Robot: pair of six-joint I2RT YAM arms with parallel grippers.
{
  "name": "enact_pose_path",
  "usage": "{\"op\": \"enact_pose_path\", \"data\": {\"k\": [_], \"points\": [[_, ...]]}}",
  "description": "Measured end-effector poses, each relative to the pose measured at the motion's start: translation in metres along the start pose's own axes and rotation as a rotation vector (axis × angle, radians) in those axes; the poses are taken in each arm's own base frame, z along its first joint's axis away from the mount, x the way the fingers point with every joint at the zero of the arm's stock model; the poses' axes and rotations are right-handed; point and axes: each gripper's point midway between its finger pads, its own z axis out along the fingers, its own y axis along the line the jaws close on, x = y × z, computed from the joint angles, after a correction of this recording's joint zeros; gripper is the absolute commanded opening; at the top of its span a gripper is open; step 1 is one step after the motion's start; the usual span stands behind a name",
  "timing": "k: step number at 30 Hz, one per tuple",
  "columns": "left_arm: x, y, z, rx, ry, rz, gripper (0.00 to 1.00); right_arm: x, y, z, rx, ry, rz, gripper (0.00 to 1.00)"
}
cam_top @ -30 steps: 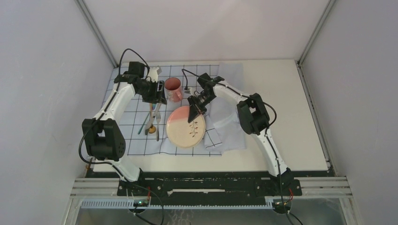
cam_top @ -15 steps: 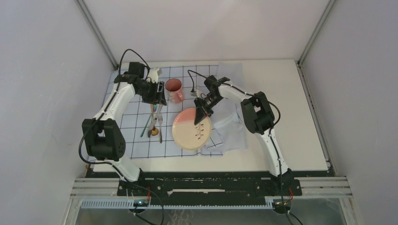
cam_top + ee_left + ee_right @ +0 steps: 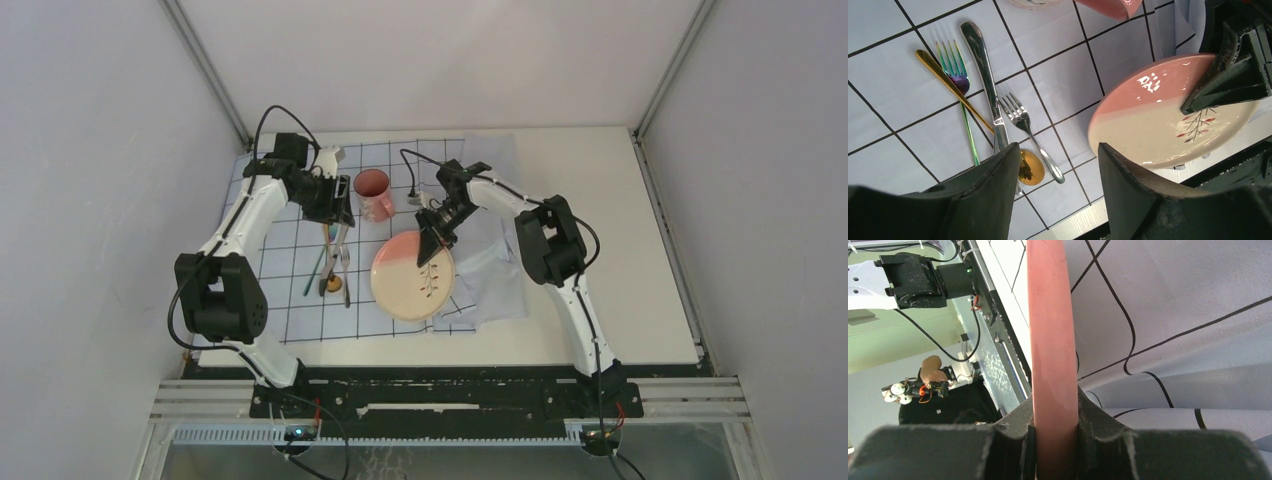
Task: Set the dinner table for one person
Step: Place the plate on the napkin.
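Pink-and-cream round ceramic plate (image 3: pixel 412 285) was pinched by its pink rim in my right claw (image 3: pixel 430 248), mid-frame over the pale-blue gridded cloth (image 3: pixel 290 250) on the large cream-white flat table (image 3: pixel 610 250). My left claw (image 3: pixel 1058 150) hung partly open, empty, above mixed cutlery (image 3: pixel 983 65).

Overview from above; two wrist close-ups
All share the round pink-and-cream glazed plate (image 3: pixel 405 290), right wrist edge-on.

Free dinner table (image 3: pixel 620 240) right of cloth (image 3: pixel 290 250); mug (image 3: pixel 372 195), cutlery (image 3: pixel 330 262), plate (image 3: pixel 405 290) crowd the left.
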Motion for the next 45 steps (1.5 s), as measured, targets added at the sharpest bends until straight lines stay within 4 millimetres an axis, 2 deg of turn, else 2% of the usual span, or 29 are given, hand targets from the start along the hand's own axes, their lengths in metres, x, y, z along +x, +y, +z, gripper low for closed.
{"op": "enact_pose_path", "data": {"k": [13,18,23,26,30,34,45], "points": [[0.001,-0.001,0.0,0.0,0.006,0.001,0.64,-0.007,0.006,0.012,0.0,0.017,-0.016,0.0],[0.002,0.0,0.0,0.0,0.007,0.008,0.64,-0.008,0.007,0.012,0.003,0.021,-0.013,0.21],[0.003,0.0,0.0,0.0,0.011,0.015,0.64,-0.008,0.004,0.013,-0.003,0.027,0.002,0.26],[0.004,0.0,0.0,0.001,0.015,0.014,0.64,-0.008,0.003,0.013,-0.001,0.027,0.006,0.4],[0.006,-0.001,-0.001,0.002,0.023,0.011,0.64,-0.007,-0.015,0.017,0.061,0.036,0.007,0.5],[0.007,-0.001,-0.001,0.003,0.027,0.011,0.64,-0.004,-0.033,0.019,0.091,0.047,0.038,0.56],[0.008,-0.004,0.0,0.008,0.035,0.025,0.64,-0.008,-0.035,0.012,0.109,0.028,0.068,0.62]]}}
